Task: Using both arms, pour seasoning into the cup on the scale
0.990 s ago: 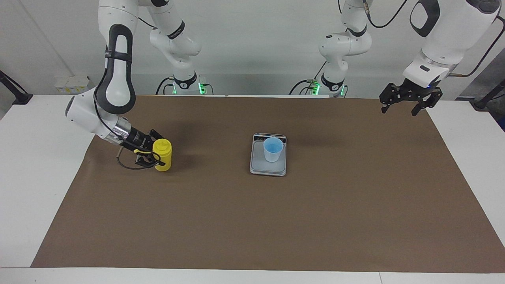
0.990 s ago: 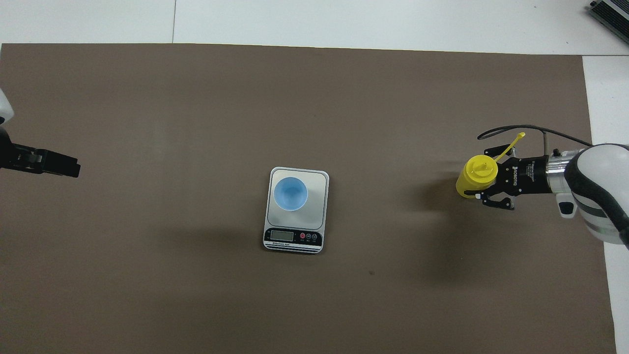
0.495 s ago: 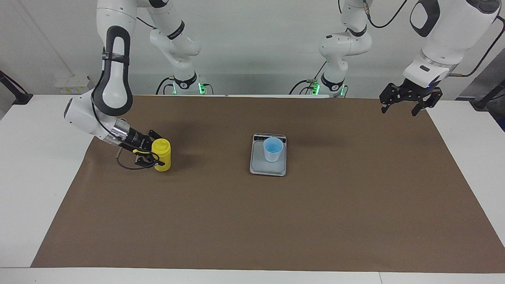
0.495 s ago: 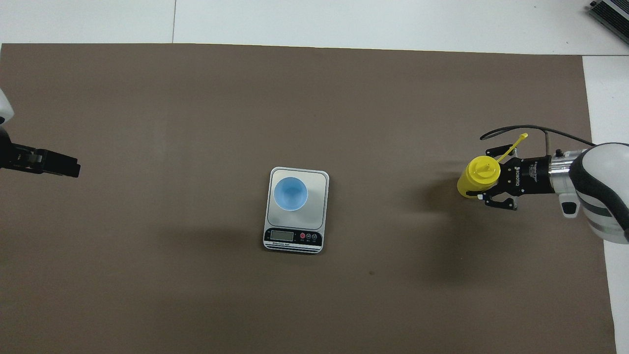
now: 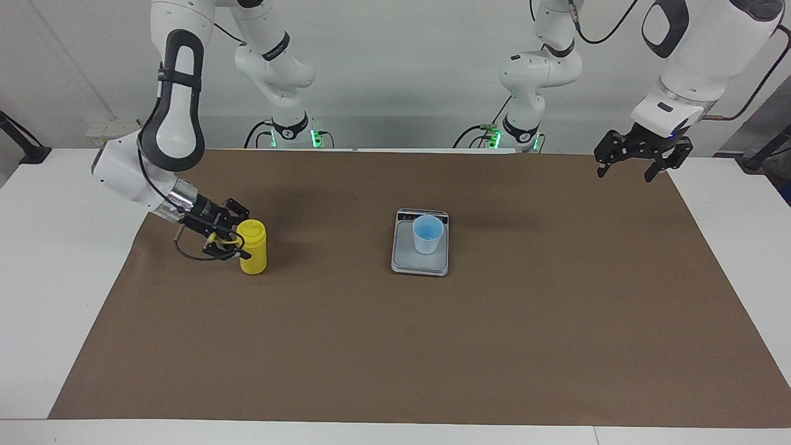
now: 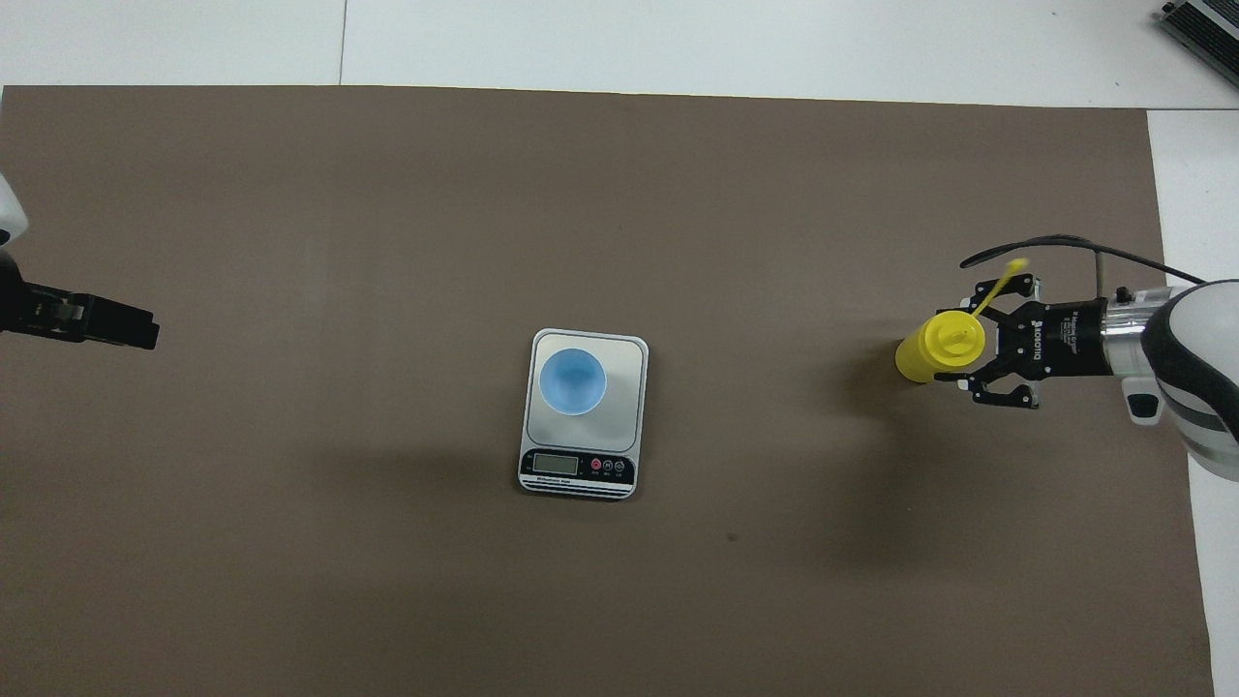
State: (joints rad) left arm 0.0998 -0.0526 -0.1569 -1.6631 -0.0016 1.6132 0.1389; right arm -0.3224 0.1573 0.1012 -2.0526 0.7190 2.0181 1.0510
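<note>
Upright bright yellow plastic squeeze bottle (image 5: 253,246) stands at the right tool (image 5: 230,237), whose fingers are part-spread around it, grip uncertain; left tool (image 5: 642,157) waits, fingers apart, empty.

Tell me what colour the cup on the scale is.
Light blue; the cup shows best in the overhead view.

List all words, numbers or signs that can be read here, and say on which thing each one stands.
"ROBOTIQ": white letters on the right gripper, overhead view, only just readable.
Scale: the display shows no readable digits; the button marks are too small to read.
Bottle, cup, left gripper: no text visible.
</note>
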